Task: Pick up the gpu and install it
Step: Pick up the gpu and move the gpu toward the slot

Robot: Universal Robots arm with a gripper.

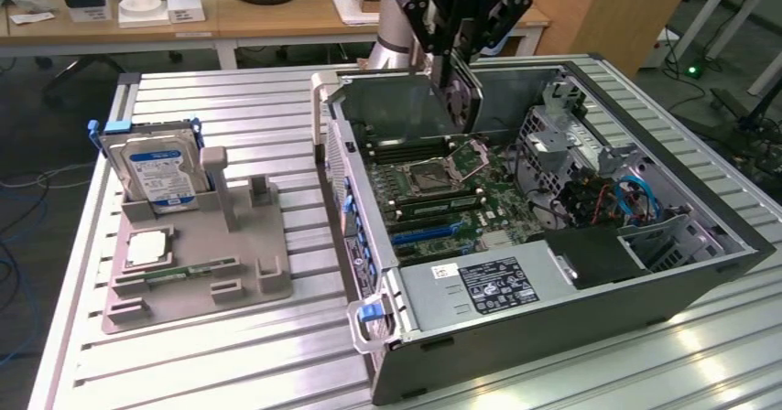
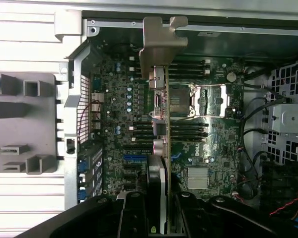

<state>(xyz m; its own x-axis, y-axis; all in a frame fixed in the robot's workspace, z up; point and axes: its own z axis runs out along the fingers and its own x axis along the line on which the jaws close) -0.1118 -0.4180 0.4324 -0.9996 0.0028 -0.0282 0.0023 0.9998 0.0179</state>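
Observation:
The gpu point(image 1: 462, 94) hangs upright, edge down, over the open computer case point(image 1: 684, 273). My gripper point(image 1: 455, 55) is shut on its upper edge. In the wrist view the gpu point(image 2: 159, 54) appears edge-on, with its silver end bracket towards the case's back wall and the black cooler between my gripper's point(image 2: 159, 210) fingers point(image 2: 134, 215). It floats above the motherboard point(image 2: 213, 144), near the processor socket point(image 2: 198, 101), and touches no slot.
A grey holder tray point(image 1: 183, 286) lies at the exterior view's left, with a silver hard drive point(image 1: 157, 172) standing in it and a memory stick point(image 1: 190, 270) standing on its long edge. In the case, the power supply point(image 1: 483, 286) is at the front and drive cages and cables point(image 1: 611, 195) are on the right.

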